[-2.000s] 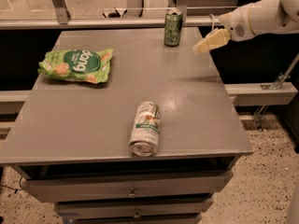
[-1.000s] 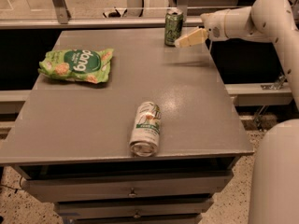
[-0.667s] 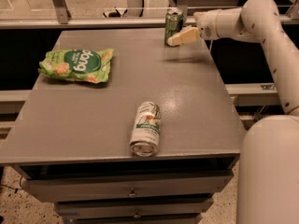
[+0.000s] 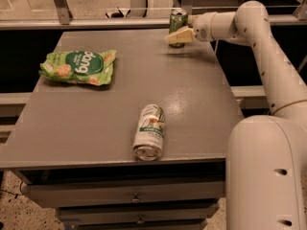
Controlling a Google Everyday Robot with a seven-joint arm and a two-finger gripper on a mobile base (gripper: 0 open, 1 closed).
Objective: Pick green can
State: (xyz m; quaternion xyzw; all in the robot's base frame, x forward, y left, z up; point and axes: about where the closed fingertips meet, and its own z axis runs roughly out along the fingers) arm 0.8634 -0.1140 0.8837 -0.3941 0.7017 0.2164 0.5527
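Slim dark-green drink can (image 4: 178,19) upright, far edge of grey table (image 4: 192,80) | cream gripper (image 4: 176,35) right at its front | jaws: can't tell | whitish green-banded can (image 4: 149,131) lying nr front edge

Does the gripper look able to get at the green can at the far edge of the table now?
Probably yes. The gripper is right at the green can, covering its lower part in this view, with nothing between them. The snack bag and the lying whitish can are well away.
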